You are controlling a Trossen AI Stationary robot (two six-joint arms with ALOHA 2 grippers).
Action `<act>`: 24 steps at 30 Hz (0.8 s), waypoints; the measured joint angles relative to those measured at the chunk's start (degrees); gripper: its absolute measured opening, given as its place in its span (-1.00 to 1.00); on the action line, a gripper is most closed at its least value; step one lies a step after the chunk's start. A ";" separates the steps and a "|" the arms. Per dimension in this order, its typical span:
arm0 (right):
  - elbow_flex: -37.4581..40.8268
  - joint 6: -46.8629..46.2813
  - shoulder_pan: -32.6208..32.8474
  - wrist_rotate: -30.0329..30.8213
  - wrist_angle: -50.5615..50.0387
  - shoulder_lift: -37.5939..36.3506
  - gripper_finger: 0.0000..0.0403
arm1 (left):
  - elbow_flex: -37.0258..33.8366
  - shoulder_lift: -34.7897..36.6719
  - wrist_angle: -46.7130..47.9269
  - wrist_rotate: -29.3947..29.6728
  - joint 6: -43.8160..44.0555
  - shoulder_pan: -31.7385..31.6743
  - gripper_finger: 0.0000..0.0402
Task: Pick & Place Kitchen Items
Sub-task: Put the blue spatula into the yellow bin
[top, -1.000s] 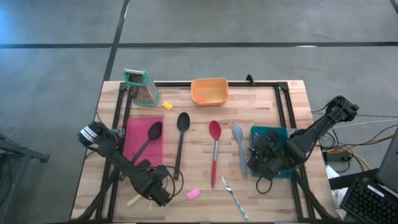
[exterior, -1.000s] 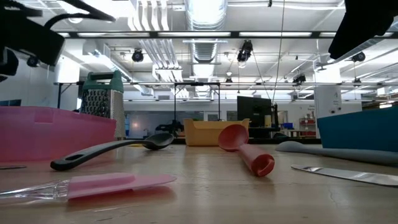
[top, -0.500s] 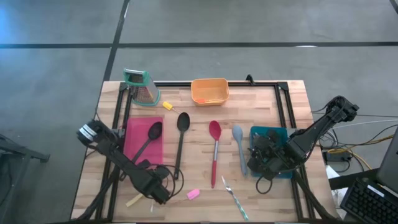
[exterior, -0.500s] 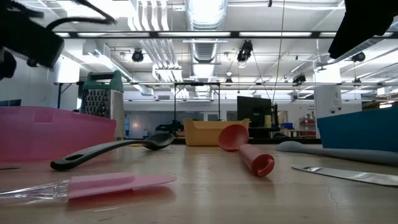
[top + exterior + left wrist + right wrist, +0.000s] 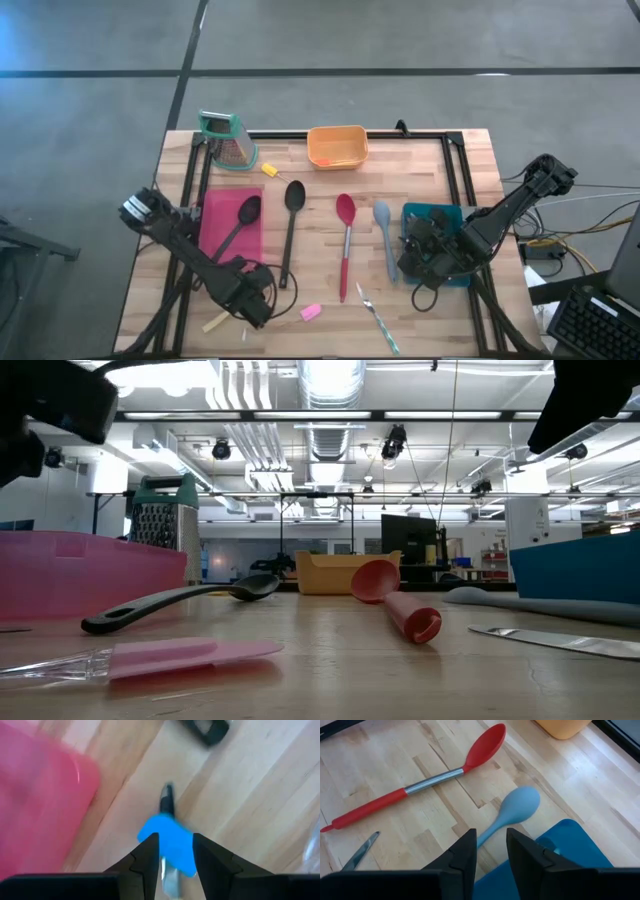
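1. The left end effector [image 5: 172, 855] is hovering open over a small blue tool [image 5: 167, 845] on the table [image 5: 420, 165], just beside the pink tray [image 5: 212, 235]; it should be going down to the tool and closing on it.
2. The right end effector [image 5: 490, 851] is hanging empty, fingers slightly apart, over the blue tray [image 5: 565, 855].
3. Lying out: two black spoons, one red spoon [image 5: 420, 782], one pale-blue spoon [image 5: 512, 812].

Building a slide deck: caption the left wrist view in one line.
Left gripper hovers open over a small blue tool on the wooden table, beside the pink tray.
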State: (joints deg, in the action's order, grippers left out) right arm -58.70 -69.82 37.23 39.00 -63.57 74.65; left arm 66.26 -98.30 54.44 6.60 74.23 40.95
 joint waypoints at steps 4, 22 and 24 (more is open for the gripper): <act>0.00 0.10 0.00 0.00 0.04 0.00 -0.56 | -1.24 0.07 0.47 -2.66 -0.33 0.13 -0.38; 1.09 0.83 -0.02 -0.40 1.42 0.00 -0.53 | -1.70 0.22 -3.91 -11.02 4.36 -0.57 -0.01; 1.09 0.85 -0.02 -0.44 1.42 0.00 -0.50 | -1.75 0.22 -3.90 -10.29 4.31 -0.74 0.12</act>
State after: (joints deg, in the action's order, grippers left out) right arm -57.60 -68.97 37.21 38.57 -62.15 74.65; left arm 64.51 -98.08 50.54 -3.69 78.53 40.21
